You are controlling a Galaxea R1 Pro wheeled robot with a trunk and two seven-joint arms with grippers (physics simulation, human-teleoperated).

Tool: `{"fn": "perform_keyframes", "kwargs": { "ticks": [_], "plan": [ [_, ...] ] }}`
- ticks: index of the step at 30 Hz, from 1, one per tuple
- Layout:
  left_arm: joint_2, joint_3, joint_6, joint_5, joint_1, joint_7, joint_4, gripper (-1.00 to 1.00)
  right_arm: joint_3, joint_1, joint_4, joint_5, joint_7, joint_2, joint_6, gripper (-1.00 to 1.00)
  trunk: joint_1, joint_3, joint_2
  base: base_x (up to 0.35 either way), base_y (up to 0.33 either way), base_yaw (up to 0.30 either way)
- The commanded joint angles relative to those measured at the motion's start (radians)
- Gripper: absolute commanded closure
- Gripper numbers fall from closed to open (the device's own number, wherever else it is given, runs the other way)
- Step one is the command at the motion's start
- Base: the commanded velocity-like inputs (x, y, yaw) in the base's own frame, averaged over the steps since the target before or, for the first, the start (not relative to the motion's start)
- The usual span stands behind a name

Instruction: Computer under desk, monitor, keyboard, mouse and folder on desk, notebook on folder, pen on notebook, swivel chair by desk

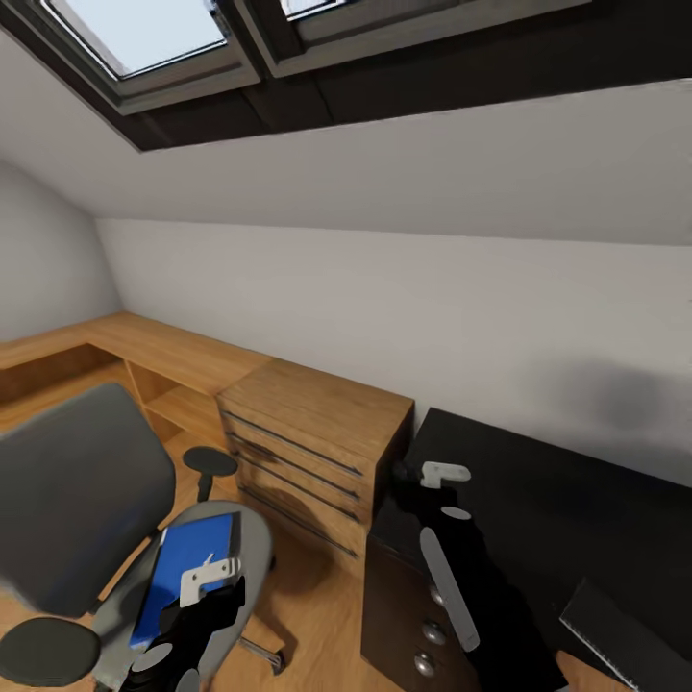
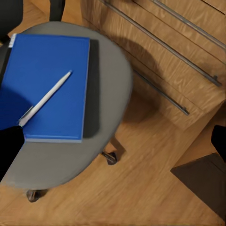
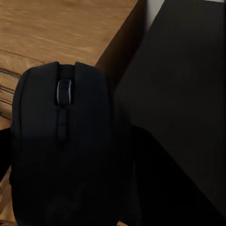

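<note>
The blue folder [image 2: 47,80] lies on the grey seat of the swivel chair [image 1: 67,500], with the silvery pen [image 2: 44,100] resting diagonally on it. My left gripper [image 1: 210,580] hovers open above the folder [image 1: 187,567], its dark fingertips [image 2: 9,146] spread wide apart. The right gripper [image 1: 406,481] is shut on the black mouse [image 3: 63,136], held over the near corner of the black desk [image 1: 548,500] beside the drawers. A flat dark keyboard [image 1: 625,630] lies on the desk at the lower right. The notebook, monitor and computer are out of view.
A light oak chest of drawers [image 1: 308,442] stands between the chair and the desk. A low oak shelf [image 1: 144,356] runs along the wall at the left. Sloped ceiling with skylights [image 1: 144,29] overhead. Wooden floor [image 2: 141,188] shows under the chair.
</note>
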Motion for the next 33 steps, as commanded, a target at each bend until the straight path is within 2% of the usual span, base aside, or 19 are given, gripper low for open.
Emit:
{"fn": "perform_keyframes", "kwargs": {
  "ticks": [1,13,33],
  "plan": [
    [0.000,-0.001,0.002,0.011,0.000,0.009,-0.002,-1.00,0.001,-0.001,-0.002,-0.014,-0.013,0.000,0.001,1.00,-0.001,-0.001,-0.001,-0.329,0.000,0.000],
    [0.000,-0.001,0.002,0.011,0.000,0.008,-0.002,-1.00,0.001,0.000,-0.005,-0.014,-0.012,-0.001,0.001,1.00,-0.001,-0.001,-0.001,-0.316,0.000,0.000],
    [-0.002,-0.004,0.007,0.010,0.000,0.006,0.007,-1.00,-0.003,0.000,-0.009,-0.011,-0.012,-0.001,-0.002,1.00,-0.001,0.001,-0.001,-0.063,0.033,-0.039]
  ]
}}
